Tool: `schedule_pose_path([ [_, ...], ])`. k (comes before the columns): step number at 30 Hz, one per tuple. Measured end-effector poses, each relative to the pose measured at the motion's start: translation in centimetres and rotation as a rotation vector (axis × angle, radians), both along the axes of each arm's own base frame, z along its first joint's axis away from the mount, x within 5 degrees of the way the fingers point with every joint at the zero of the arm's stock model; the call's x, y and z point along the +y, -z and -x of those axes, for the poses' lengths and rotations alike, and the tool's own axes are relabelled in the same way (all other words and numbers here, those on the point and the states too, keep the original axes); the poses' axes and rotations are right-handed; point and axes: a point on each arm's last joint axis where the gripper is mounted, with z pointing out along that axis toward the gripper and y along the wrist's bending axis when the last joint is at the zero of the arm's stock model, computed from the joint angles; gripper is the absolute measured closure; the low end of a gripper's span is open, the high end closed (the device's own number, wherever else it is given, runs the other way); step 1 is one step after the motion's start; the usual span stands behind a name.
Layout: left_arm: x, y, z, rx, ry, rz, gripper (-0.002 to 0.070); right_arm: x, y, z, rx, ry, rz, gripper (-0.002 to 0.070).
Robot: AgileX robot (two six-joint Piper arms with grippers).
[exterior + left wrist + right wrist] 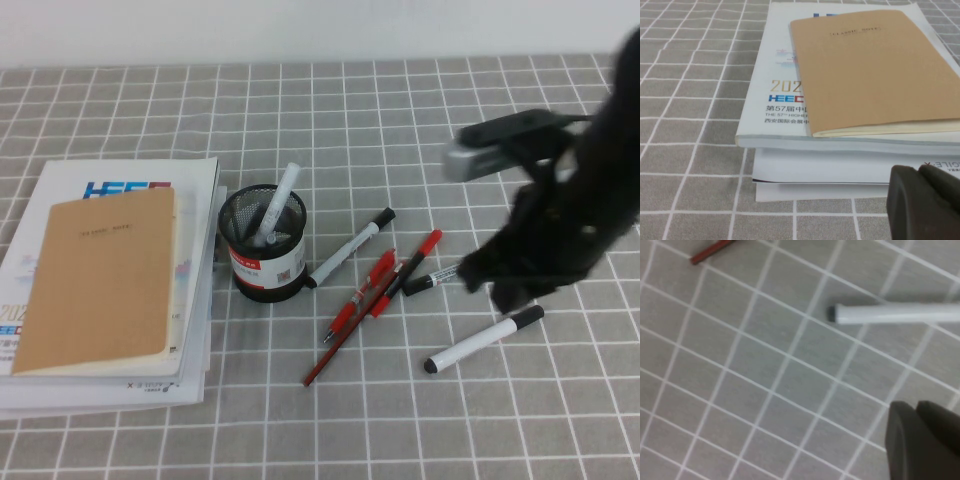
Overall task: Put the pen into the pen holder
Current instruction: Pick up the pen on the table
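Note:
The pen [485, 340] lies flat on the checked cloth at the right front: plain white barrel, black cap at its far right end. In the right wrist view the pen [900, 313] shows its barrel and small black rear end. My right gripper [492, 276] hovers shut and empty just beyond the pen, over another black-capped marker [428, 280]; its fingers [916, 407] are pressed together. The black mesh pen holder [265, 262] stands left of centre with a white pen [277, 205] in it. My left gripper [919, 170] is shut and empty by the front edge of the book stack [840, 145].
A printed white marker [348, 250] and red pens [372, 290] lie between the holder and the pen. A brown notebook [105, 280] tops a stack of white booklets [195, 330] at the left. A red pencil tip [710, 251] shows in the right wrist view.

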Motion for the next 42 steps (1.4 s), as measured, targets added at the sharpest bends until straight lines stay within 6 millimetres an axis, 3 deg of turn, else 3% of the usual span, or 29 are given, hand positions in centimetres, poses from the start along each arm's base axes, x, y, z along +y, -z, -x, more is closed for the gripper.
schedule_pose_path([
  [6,0.0,0.0,0.0,0.000,0.000,0.000,0.0680,2.6,0.5,-0.7,0.012,-0.048,0.002,0.0688],
  [13,0.0,0.0,0.0,0.000,0.000,0.000,0.0680,3.5,1.3,-0.9,0.054,0.057,-0.007,0.0671],
  [17,0.0,0.0,0.0,0.000,0.000,0.000,0.0680,3.6,2.0,-1.4,0.072,0.150,0.011,0.0570],
  [22,0.0,0.0,0.0,0.000,0.000,0.000,0.0680,3.8,3.4,-2.6,0.059,0.318,0.026,0.0370],
  [24,0.0,0.0,0.0,0.000,0.000,0.000,0.0680,4.0,4.1,-3.2,0.049,0.385,0.021,0.0339],
  [31,0.0,0.0,0.0,0.000,0.000,0.000,0.0680,4.2,5.9,-3.9,0.087,0.529,0.054,0.0342],
  [42,0.0,0.0,0.0,0.000,0.000,0.000,0.0680,3.8,7.0,-4.6,0.094,0.937,0.053,0.0342],
])
